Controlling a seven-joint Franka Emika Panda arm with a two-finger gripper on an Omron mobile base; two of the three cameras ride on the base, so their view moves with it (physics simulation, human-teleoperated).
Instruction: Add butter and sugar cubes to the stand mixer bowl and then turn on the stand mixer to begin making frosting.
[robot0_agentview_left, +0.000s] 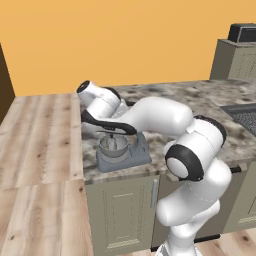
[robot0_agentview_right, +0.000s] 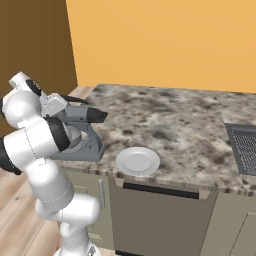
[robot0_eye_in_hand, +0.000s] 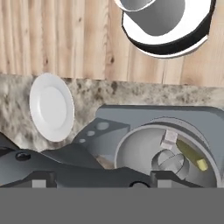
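Mixer (robot0_agentview_right: 80, 132) sits at the counter's (robot0_agentview_right: 170, 125) left end; its bowl (robot0_eye_in_hand: 164, 153) on the base already holds a pale cube (robot0_eye_in_hand: 169, 139) and a yellow butter stick (robot0_eye_in_hand: 191, 156), plate (robot0_agentview_right: 138, 161) bare alongside. Gripper hangs released and empty above the mixer head, fingertips (robot0_eye_in_hand: 38, 183) just over the dark trim. Risk, as I judge it: descending for the switch, the spread fingers may foul the head or whisk (robot0_eye_in_hand: 168, 162), or miss the control, which I cannot make out.
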